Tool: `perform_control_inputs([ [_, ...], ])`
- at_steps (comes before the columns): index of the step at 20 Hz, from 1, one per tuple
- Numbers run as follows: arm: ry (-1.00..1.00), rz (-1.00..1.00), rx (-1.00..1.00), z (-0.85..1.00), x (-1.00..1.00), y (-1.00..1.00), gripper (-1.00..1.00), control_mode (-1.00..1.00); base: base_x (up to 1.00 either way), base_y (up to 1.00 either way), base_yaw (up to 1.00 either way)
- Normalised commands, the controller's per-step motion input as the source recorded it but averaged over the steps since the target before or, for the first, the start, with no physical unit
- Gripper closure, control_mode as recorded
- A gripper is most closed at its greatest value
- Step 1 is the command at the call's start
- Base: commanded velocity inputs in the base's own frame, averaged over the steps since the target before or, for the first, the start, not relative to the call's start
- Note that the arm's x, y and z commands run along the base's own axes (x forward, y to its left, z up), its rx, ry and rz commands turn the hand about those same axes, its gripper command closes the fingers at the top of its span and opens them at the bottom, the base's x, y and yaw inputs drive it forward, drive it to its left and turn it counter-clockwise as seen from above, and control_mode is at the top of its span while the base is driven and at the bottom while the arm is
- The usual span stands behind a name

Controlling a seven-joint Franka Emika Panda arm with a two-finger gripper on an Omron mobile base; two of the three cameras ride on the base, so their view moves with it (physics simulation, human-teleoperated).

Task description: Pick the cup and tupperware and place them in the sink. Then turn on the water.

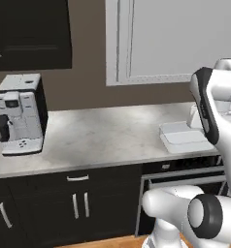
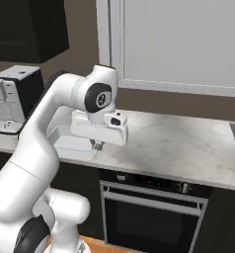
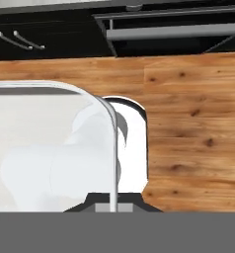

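tupperware (image 1: pixel 185 137): we see a shallow pale container with rounded corners held in the air over the floor, in front of the counter. in the hand view its translucent rim (image 3: pixel 112 143) runs straight down to the fingertips, with wooden floor showing beyond it.
gripper (image 2: pixel 96 144): pressed together on the container's rim; the hand sits low over its right end in the right base view, so we read this as pinching the wall.
handling: we judge it light, thin-walled and a bit flexible, probably smooth and slippery. a pinch on one wall lets it hang and swing, so we would carry it slowly and level.
where to hold: the rim at the middle of a side looks the stiffest place; a corner may twist out.
counter (image 1: pixel 103 135): pale marble, with a coffee machine (image 1: pixel 19 114) well apart on the left.
oven (image 2: pixel 154 210): dark, directly below the counter edge.
task stage: we judge the tupperware is gripped but not yet carried to the sink.
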Motion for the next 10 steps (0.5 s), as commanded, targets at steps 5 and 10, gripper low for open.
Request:
perform_control_inputs([
  [5, 0.00, 0.00, 0.00, 0.00, 0.00, 0.00, 1.00, 1.00, 0.17, -1.00, 0.00],
  [10, 0.00, 0.00, 0.00, 0.00, 0.00, 0.00, 1.00, 1.00, 0.25, -1.00, 0.00],
])
